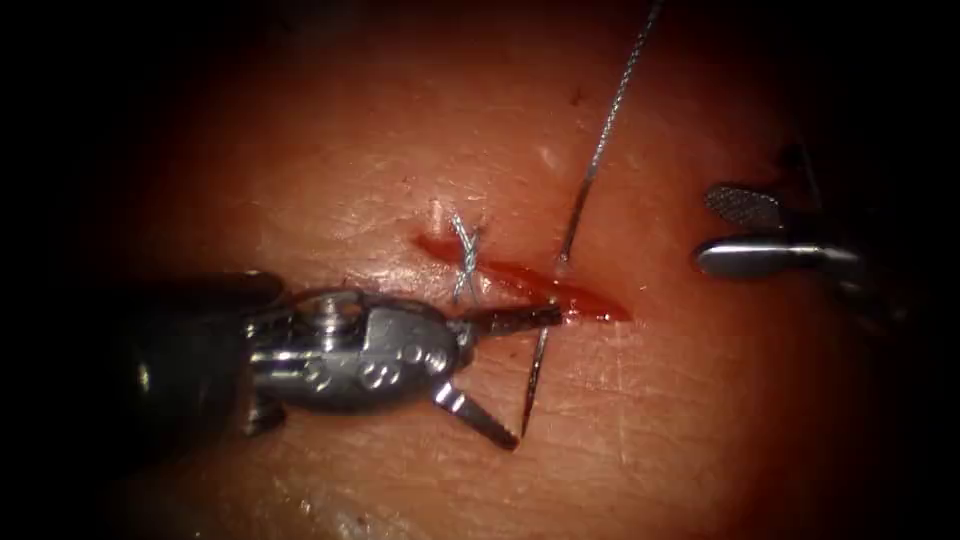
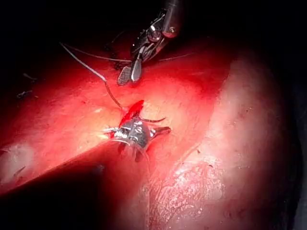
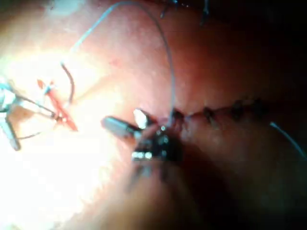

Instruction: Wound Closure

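While grippers gape, needle (image 1: 537, 375) pierces tissue (image 1: 700, 420).

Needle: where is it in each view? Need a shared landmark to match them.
Endoscope: needle runs through the cut, tip below it, beside the left tool, whose jaws are open.
Left wrist: needle at the left tool.
Right wrist: needle beside the cut.
Landmark: the red cut.
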Robot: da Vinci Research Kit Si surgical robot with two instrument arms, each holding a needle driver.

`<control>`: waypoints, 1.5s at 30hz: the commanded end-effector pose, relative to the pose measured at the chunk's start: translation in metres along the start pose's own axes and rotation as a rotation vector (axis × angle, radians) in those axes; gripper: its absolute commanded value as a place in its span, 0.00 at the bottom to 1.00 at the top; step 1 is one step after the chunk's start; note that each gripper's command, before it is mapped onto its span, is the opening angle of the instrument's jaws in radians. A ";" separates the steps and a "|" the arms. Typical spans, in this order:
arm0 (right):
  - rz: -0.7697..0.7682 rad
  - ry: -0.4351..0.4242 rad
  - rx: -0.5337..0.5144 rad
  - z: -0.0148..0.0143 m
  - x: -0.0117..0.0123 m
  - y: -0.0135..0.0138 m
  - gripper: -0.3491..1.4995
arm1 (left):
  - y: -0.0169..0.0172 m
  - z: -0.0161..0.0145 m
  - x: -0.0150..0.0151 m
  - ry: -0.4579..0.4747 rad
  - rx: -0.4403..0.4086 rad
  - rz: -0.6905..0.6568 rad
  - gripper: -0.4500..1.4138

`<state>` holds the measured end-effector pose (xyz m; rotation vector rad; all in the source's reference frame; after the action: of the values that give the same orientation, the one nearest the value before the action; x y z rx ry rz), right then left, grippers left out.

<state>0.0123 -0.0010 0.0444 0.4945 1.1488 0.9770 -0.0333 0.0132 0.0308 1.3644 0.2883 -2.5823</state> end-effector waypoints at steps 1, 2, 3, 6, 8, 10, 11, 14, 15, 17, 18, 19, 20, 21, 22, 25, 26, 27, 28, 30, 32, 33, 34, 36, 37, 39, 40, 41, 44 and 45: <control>-0.003 0.001 0.003 0.0012 -0.0003 0.0002 0.85 | -0.0004 0.0010 -0.0001 0.000 0.000 0.001 0.70; -0.004 0.002 0.002 0.0014 -0.0004 0.0002 0.85 | -0.0004 0.0012 -0.0001 -0.001 0.001 0.001 0.69; -0.005 0.001 0.004 0.0015 -0.0005 0.0002 0.85 | -0.0005 0.0015 0.0000 -0.002 0.003 0.000 0.69; -0.008 0.002 0.003 0.0017 -0.0009 0.0003 0.84 | -0.0010 0.0019 0.0002 0.010 0.011 -0.001 0.65; -0.009 0.003 0.003 0.0017 -0.0010 0.0003 0.84 | -0.0011 0.0020 0.0002 0.011 0.010 -0.001 0.64; -0.010 0.003 0.003 0.0017 -0.0011 0.0004 0.84 | -0.0012 0.0018 -0.0001 0.020 0.012 0.001 0.52; -0.010 0.003 0.003 0.0017 -0.0011 0.0004 0.84 | -0.0011 0.0016 -0.0002 0.021 0.011 0.009 0.38; -0.009 0.001 0.005 0.0017 -0.0011 0.0003 0.83 | -0.0008 0.0013 -0.0003 0.022 0.008 -0.025 0.03; -0.009 0.003 0.003 0.0017 -0.0011 0.0003 0.83 | -0.0006 0.0012 -0.0002 0.024 0.004 -0.054 0.00; -0.009 0.004 0.000 0.0016 -0.0010 0.0003 0.83 | -0.0001 0.0010 0.0001 0.025 -0.001 -0.130 0.00; -0.009 0.004 0.000 0.0016 -0.0010 0.0003 0.83 | -0.0001 0.0010 0.0001 0.025 -0.001 -0.130 0.00; -0.009 0.004 0.000 0.0016 -0.0010 0.0003 0.83 | 0.0001 0.0010 0.0002 0.025 -0.001 -0.148 0.00; -0.008 0.006 -0.002 0.0016 -0.0010 0.0003 0.83 | 0.0001 0.0010 0.0004 0.026 -0.002 -0.166 0.00; -0.008 0.005 -0.002 0.0015 -0.0010 0.0003 0.83 | 0.0001 0.0009 0.0007 0.031 0.001 -0.192 0.00; -0.008 0.007 -0.005 0.0015 -0.0010 0.0002 0.83 | 0.0001 0.0008 0.0009 0.040 0.003 -0.205 0.00; -0.008 0.007 -0.005 0.0015 -0.0010 0.0001 0.82 | 0.0000 0.0001 0.0021 0.074 0.005 -0.236 0.00; -0.008 0.007 -0.005 0.0015 -0.0011 0.0000 0.82 | -0.0001 -0.0005 0.0030 0.099 0.003 -0.254 0.00; -0.008 0.007 -0.005 0.0015 -0.0011 0.0000 0.82 | -0.0001 -0.0005 0.0030 0.099 0.003 -0.254 0.00; -0.008 0.007 -0.005 0.0015 -0.0011 0.0000 0.82 | -0.0002 -0.0009 0.0036 0.117 0.002 -0.264 0.00; -0.008 0.007 -0.006 0.0015 -0.0011 -0.0002 0.82 | -0.0002 -0.0015 0.0048 0.145 -0.001 -0.287 0.00; -0.008 0.009 -0.009 0.0016 -0.0012 -0.0003 0.82 | -0.0001 -0.0021 0.0063 0.193 -0.014 -0.338 0.00; -0.008 0.009 -0.009 0.0016 -0.0012 -0.0003 0.82 | 0.0001 -0.0023 0.0070 0.213 -0.026 -0.360 0.00; -0.008 0.009 -0.009 0.0016 -0.0012 -0.0003 0.82 | 0.0001 -0.0023 0.0070 0.213 -0.026 -0.360 0.00; -0.009 0.008 -0.007 0.0016 -0.0013 -0.0004 0.82 | 0.0006 -0.0025 0.0079 0.232 -0.052 -0.414 0.00; -0.009 0.008 -0.007 0.0016 -0.0013 -0.0005 0.82 | 0.0009 -0.0026 0.0085 0.243 -0.076 -0.456 0.00; -0.008 0.005 -0.002 0.0016 -0.0013 -0.0006 0.82 | 0.0015 -0.0027 0.0094 0.263 -0.118 -0.517 0.00; -0.008 0.005 -0.002 0.0016 -0.0014 -0.0007 0.81 | 0.0018 -0.0028 0.0100 0.282 -0.147 -0.542 0.00; -0.008 0.002 0.003 0.0017 -0.0014 -0.0008 0.81 | 0.0021 -0.0028 0.0103 0.294 -0.164 -0.547 0.00; 0.010 0.000 0.012 0.0017 -0.0015 -0.0010 0.81 | 0.0028 -0.0029 0.0119 0.330 -0.217 -0.578 0.00; 0.010 0.000 0.012 0.0017 -0.0015 -0.0010 0.81 | 0.0028 -0.0029 0.0119 0.330 -0.217 -0.578 0.00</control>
<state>0.0135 -0.0027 0.0443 0.5093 1.1506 0.9776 -0.0365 0.0099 0.0179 1.8257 1.1807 -2.5847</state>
